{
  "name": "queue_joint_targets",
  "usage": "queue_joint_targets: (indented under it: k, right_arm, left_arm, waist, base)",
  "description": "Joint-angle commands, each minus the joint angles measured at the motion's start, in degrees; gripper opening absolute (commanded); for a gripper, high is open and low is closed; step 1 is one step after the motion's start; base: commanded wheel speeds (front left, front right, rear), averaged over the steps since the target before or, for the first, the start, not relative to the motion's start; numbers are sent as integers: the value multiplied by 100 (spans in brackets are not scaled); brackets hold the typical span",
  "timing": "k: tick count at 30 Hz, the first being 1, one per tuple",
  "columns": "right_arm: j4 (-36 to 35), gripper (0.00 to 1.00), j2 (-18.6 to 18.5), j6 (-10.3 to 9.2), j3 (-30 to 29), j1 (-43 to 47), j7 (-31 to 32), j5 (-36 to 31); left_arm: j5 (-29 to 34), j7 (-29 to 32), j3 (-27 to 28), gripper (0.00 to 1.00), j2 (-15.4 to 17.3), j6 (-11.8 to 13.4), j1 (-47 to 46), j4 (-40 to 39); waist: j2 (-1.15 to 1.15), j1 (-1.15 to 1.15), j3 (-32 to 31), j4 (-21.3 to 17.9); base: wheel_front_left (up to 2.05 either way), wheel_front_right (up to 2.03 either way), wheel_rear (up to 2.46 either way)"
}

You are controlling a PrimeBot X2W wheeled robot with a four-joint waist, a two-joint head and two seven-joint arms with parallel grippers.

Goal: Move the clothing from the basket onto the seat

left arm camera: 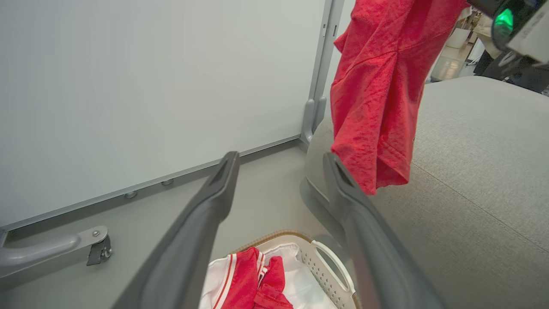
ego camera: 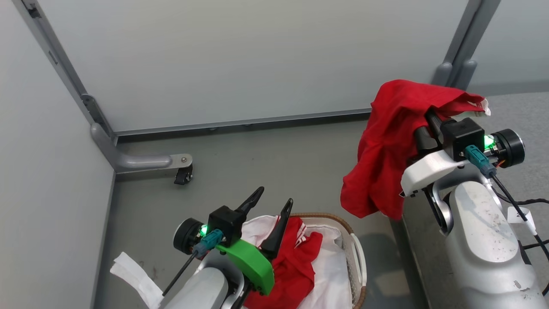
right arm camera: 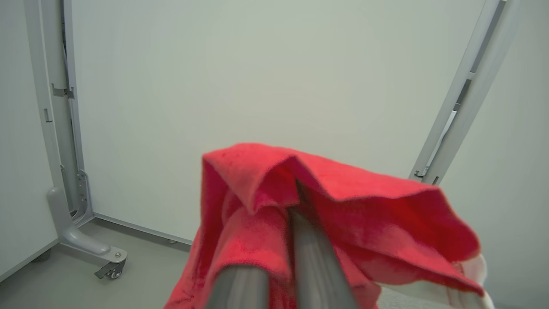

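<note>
Our right gripper [ego camera: 431, 118] is raised at the right, its two fingers drawn close together and pinching the red garment [ego camera: 386, 141]. The cloth drapes over both fingers, hiding their tips, and hangs down in loose folds on the side toward the basket. A small white patch shows at its far edge. In the left wrist view this garment hangs free in front of the near corner of the sofa [left arm camera: 472, 171], its lower hem level with the cushion's edge. We cannot tell whether it touches the fabric there.

Our left gripper [ego camera: 276, 195] hovers low at the left, above the basket [ego camera: 343, 223], with its fingers spread wide apart and nothing between them. Its fingertips point up and away toward the wall panel [ego camera: 257, 60].

Below it, the striped garment [ego camera: 296, 257] lies crumpled inside the basket on some white cloth [ego camera: 330, 270]. It is red with white panels and red-white trim, and it sits toward the left half of the basket. The basket stands on the grey floor [ego camera: 257, 159], just beside the sofa's edge, with one white handle facing the sofa.

A grey foot with a caster [ego camera: 184, 174] juts from the panel frame at the far left, well apart from the basket.
</note>
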Motion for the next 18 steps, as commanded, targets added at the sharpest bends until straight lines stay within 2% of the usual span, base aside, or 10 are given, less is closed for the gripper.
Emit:
queue_joint_targets:
  k: [1,18]
  right_arm:
    - [9,0,-26,-6,-30,56,-28,-9]
    - [-84,0,-24,-7,-271,-188,-28,-169]
  left_arm:
    - [40,-5,-22,100,-17,-25,97,-2]
    - [92,-4,-227,100,-88,-22,-194,-121]
  waist:
    - [0,0,52,-208]
    - [0,0,577,-1825]
  base:
    - [0,0,0]
    - [0,0,0]
